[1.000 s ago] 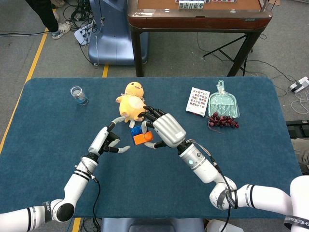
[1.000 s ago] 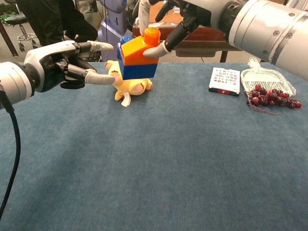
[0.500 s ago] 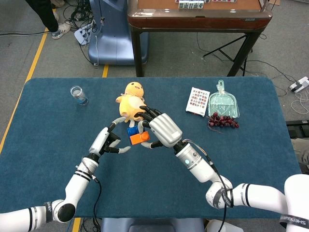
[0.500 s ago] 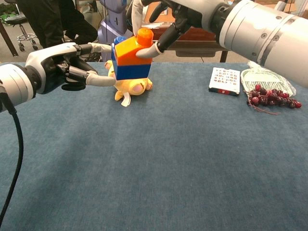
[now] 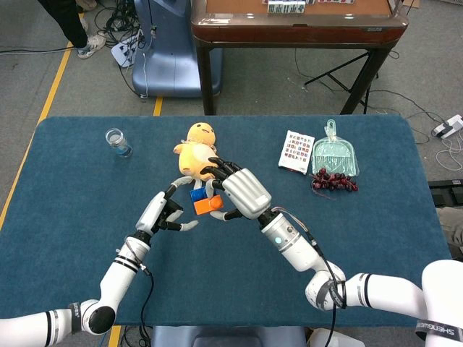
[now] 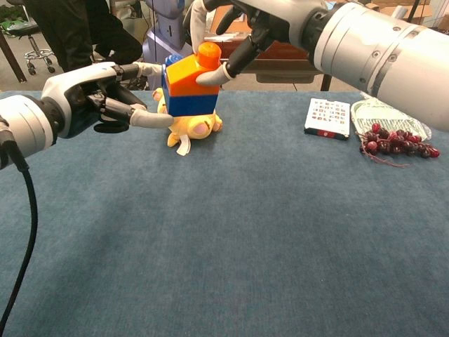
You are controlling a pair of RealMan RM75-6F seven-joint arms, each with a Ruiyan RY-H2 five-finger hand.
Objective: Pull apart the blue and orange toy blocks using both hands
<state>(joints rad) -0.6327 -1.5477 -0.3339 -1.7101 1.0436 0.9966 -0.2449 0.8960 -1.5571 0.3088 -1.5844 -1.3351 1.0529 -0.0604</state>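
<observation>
The right hand [image 6: 242, 24] holds the orange block [image 6: 191, 74] from the right, a fingertip hooked under its raised stud and the other fingers curled over its far side, so that the joined pair hangs clear of the table [image 6: 231, 239], above the middle of its far half. The blue block [image 6: 191, 104] sits locked under the orange one, their faces flush, with a blue stud showing at the upper left corner of the stack. The left hand [image 6: 95, 98] reaches in from the left with fingers half spread; its upper finger lies against the stack's left side near the blue stud and a lower finger points at the base of the blue block, though whether this one touches cannot be told. Just behind the blocks a yellow plush toy [image 5: 197, 148] lies on the cloth. Toward the far left corner stands a small clear glass [image 5: 116, 140]. Toward the far right edge lie a printed card [image 5: 296, 151], a pale green dustpan [image 5: 337, 157] and, touching its near rim, a bunch of dark red grapes [image 5: 333, 181].
</observation>
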